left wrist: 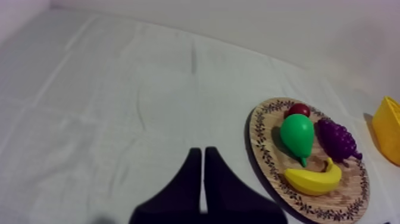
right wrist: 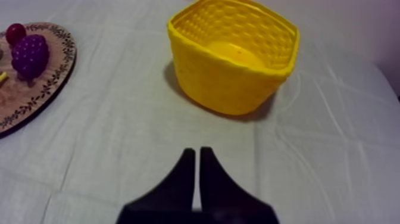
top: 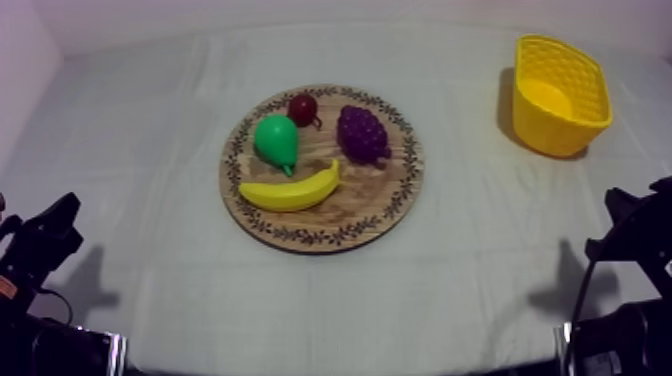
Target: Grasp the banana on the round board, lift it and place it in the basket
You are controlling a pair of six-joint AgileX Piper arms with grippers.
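The banana (top: 292, 190) lies on the wooden board (top: 372, 200), at its near side, just beside the pear (top: 276, 140). My left gripper (left wrist: 203, 154) and right gripper (right wrist: 197, 153) are both pressed together. I should spread the right one first, then pinch the banana's middle.

Banana (top: 291, 190) glossy plastic; board (top: 350, 215) wood (matt, grained); cloth (top: 150, 130) matt, creased.
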